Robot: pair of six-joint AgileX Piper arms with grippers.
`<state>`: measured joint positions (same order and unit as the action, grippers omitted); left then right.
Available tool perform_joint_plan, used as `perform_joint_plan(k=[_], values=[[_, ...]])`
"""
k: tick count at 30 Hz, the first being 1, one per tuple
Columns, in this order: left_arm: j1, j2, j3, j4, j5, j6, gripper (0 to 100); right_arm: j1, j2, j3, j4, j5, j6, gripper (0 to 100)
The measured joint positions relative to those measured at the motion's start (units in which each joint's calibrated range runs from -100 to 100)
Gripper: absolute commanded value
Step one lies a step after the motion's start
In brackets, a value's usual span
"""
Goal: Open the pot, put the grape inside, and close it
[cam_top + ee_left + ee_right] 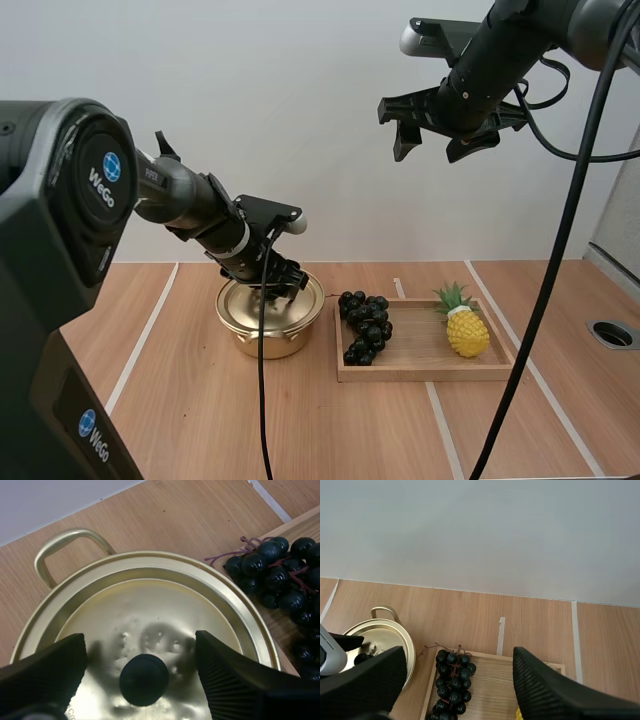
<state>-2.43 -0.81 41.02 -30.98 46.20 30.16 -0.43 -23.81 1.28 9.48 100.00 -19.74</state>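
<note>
In the high view you see a wooden tray point(425, 373) at 3 o'clock of the gold pot point(268, 335), carrying a pineapple point(467, 330) and the dark grapes point(365, 325). Your right gripper point(435, 140) hangs high above, fingers apart. The left wrist view shows your left gripper point(140, 645) spread either side of the black knob point(144, 679) on the lid point(150, 605), not touching it. In the right wrist view the grapes lie on the tray beside the lidded pot.

Pot point(265, 345) sits on the left of the table point(200, 420), lid point(150, 600) on top, knob point(143, 679) at the lid's middle. Left gripper point(279, 287) hangs over it, one finger on each side of the knob, not touching. Just right of the pot is the tray point(420, 345), with grapes point(366, 326) on its left end and pineapple point(467, 330) on its right. Right gripper point(440, 135) is high above the tray.
</note>
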Motion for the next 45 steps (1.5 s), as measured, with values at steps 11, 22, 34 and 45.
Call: perform_joint_plan(k=[11, 22, 34, 45], values=[[-0.06, -0.89, 0.0, 0.48, -0.38, -3.09, 0, 0.0, 0.0, 0.0, 0.0, 0.0, 0.0, 100], [-0.06, -10.0, -7.49, 0.83, 2.06, -8.0, 0, 0.0, 0.0, 0.0, 0.0, 0.0, -2.39, 100], [-0.06, -23.29, -12.1, 0.83, 3.51, -11.03, 0, 0.0, -0.1, 12.71, 1.21, 0.0, -5.57, 100], [-0.06, -28.92, -12.23, 6.17, 3.51, -14.49, 0, 1.28, -0.1, 22.64, 2.62, -0.17, -9.32, 100]])
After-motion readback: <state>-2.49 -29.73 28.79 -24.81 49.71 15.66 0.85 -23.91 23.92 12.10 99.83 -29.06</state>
